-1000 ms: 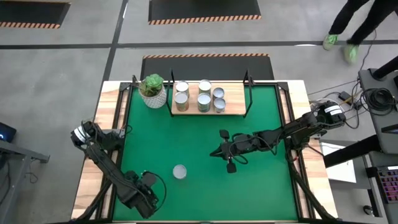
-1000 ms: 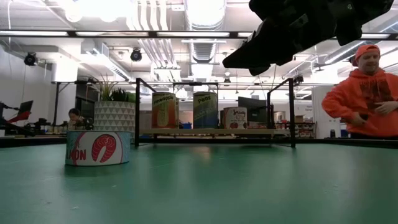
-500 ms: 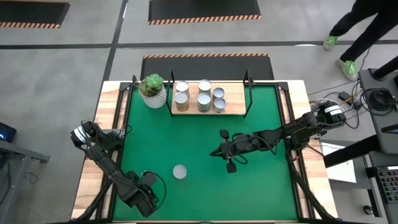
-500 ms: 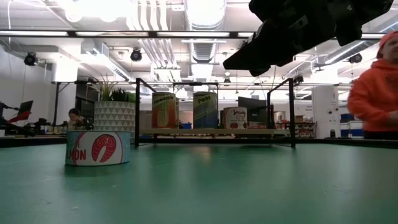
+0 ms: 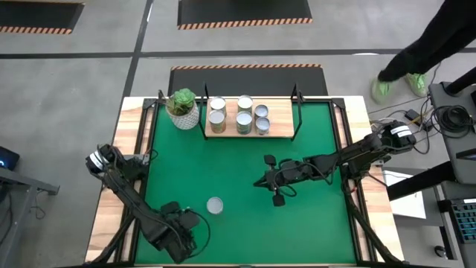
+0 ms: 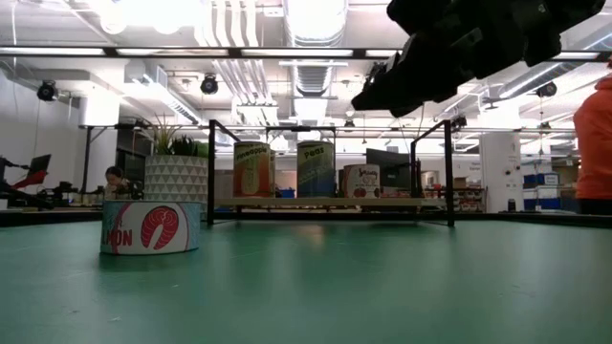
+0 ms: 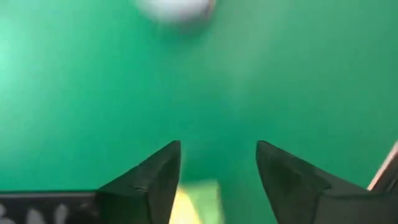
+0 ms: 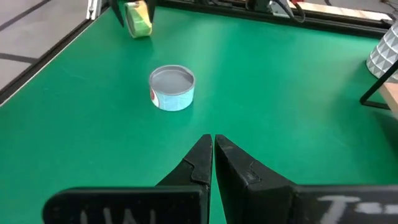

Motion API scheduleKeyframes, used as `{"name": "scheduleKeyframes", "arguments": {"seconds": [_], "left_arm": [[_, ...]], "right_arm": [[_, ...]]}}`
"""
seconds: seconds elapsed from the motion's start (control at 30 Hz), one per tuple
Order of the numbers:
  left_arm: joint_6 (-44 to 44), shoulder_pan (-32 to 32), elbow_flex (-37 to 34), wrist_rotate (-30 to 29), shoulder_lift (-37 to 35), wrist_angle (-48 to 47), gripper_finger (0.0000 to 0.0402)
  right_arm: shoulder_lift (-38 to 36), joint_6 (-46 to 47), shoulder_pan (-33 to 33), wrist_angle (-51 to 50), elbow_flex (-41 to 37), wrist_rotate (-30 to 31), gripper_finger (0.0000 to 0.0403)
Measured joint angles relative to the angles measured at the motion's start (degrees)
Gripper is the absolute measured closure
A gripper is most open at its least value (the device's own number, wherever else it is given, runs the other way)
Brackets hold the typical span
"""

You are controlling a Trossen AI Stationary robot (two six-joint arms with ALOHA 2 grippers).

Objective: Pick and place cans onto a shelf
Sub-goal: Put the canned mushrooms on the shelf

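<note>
My right gripper (image 5: 266, 179) hung above the middle of the green mat (image 5: 320, 223), its two fingers (image 8: 200, 163) pressed together with nothing between them; in the low view it (image 6: 382, 94) showed as a dark mass high over the table, clear of everything; ahead of its closed tips, some way off on the mat, lay one low can (image 8: 172, 88) with a silvery top and a pale blue side; the same can (image 5: 215, 205) stood upright and alone near the front of the mat, and from table height its label showed a red fish (image 6: 151, 227).

My left gripper (image 5: 178, 237) sat low at the front left corner of the mat, just beside that can; its fingers (image 7: 152, 180) stood apart with a yellow and green can between them, and the low can's pale top (image 7: 174, 7) lay well ahead of the tips, untouched.

Beyond my right gripper, at the far edge of the mat, stood the wooden shelf (image 5: 279, 131) with its thin black posts; six cans (image 5: 244, 114) stood upright on it, bunched toward its left half; a white pot with a green plant (image 5: 183, 108) stood on the mat just beside the shelf's left end; a person (image 5: 420, 45) walked past the table's far right corner.
</note>
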Motion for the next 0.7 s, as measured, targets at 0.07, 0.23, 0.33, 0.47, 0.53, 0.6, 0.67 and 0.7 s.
{"name": "scheduleKeyframes", "arguments": {"seconds": [0.07, 0.23, 0.33, 0.47, 0.53, 0.6, 0.67, 0.7], "left_arm": [[5.96, 0.97, 3.06, -6.35, -0.01, -1.1, 0.0229], [16.07, 3.84, 10.28, -14.45, -0.04, -4.7, 0.0284], [13.55, 4.07, 12.35, -11.4, -0.07, -6.28, 0.0305], [0.37, 3.19, 11.59, 2.95, -0.07, -9.26, 0.0288], [-4.09, 2.08, 10.11, 7.03, -0.07, -9.75, 0.0261], [-7.21, 1.27, 8.57, 7.68, -0.07, -11.2, 0.0228], [-10.04, 0.99, 6.74, 6.44, -0.09, -11.06, 0.0195], [-11.44, 1.03, 5.49, 5.6, -0.09, -10.61, 0.0178]], "right_arm": [[-1.13, -0.21, 0.26, -1.1, 0.0, 0.01, 0.0394], [-4.25, -0.56, 1.16, -3.07, 0.0, 0.01, 0.0394], [-5.98, 0.15, 1.53, -6.47, 0.0, 0.02, 0.0394], [-6.54, 1.13, 1.87, -6.67, -0.04, 0.03, 0.0394], [-6.38, 1.08, 2.14, -6.44, -0.05, 0.06, 0.0394], [-5.91, 1.12, 2.23, -6.13, -0.07, 0.03, 0.0394], [-5.49, 1.31, 2.29, -6.07, -0.09, 0.03, 0.0394], [-5.32, 1.32, 2.29, -6.01, -0.09, 0.03, 0.0394]]}}
